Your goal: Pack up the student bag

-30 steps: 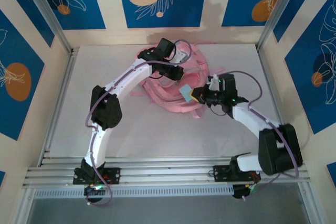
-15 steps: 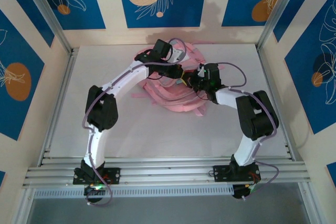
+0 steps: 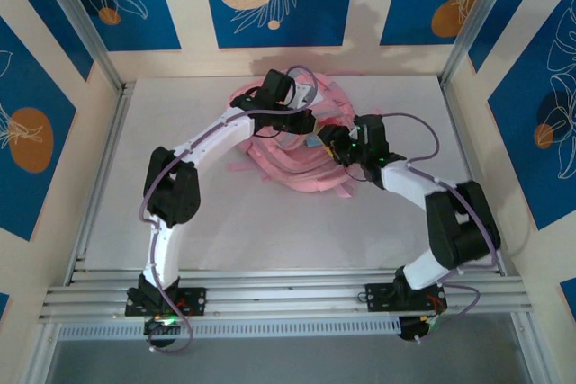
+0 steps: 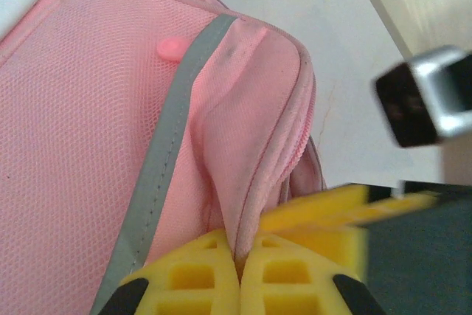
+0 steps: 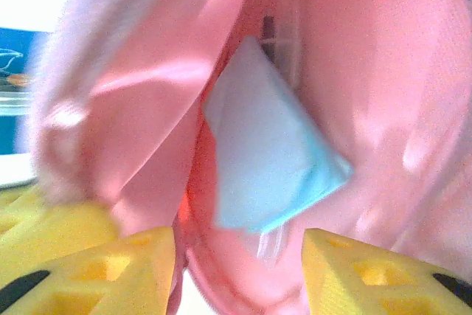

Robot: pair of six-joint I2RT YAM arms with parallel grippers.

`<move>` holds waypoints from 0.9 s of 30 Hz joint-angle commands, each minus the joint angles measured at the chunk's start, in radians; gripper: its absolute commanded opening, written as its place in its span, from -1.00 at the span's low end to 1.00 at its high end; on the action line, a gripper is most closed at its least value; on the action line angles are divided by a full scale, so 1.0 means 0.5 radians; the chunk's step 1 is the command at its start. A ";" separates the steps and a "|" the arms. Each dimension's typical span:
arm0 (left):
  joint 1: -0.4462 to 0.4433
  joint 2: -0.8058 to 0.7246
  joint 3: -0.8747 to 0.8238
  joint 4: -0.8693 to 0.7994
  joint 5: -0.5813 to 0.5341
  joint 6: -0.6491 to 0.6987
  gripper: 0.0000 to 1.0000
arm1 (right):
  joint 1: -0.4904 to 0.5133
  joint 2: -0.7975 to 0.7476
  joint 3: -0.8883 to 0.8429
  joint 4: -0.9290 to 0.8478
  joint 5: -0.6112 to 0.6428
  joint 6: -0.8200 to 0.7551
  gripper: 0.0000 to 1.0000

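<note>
The pink student bag [image 3: 290,166] lies at the back middle of the table. My left gripper [image 3: 302,123] is shut on the rim of its opening. In the left wrist view its yellow pads [image 4: 214,274] pinch a fold of pink fabric [image 4: 258,145] beside a grey-blue trim strip [image 4: 169,145]. My right gripper [image 3: 329,143] sits at the bag's mouth from the right, and one of its yellow fingers [image 4: 317,212] shows there, blurred. Inside the pink lining [image 5: 383,71], a light blue packet [image 5: 265,153] lies free between the open jaws of my right gripper [image 5: 240,256].
Pink straps [image 3: 315,188] trail over the white table [image 3: 270,231] in front of the bag. Aluminium rails [image 3: 288,294] run along the near edge by the arm bases. Blue-patterned walls and slanted posts [image 3: 85,24] close in the back and sides.
My right arm swung in from the right with the light blue packet to the bag's mouth. Its jaws have opened and the packet now sits inside. The left gripper kept its hold.
</note>
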 commanded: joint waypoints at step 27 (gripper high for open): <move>0.398 -0.207 -0.629 0.272 -0.006 0.188 0.37 | -0.007 -0.444 -0.282 -0.734 0.195 -0.521 0.19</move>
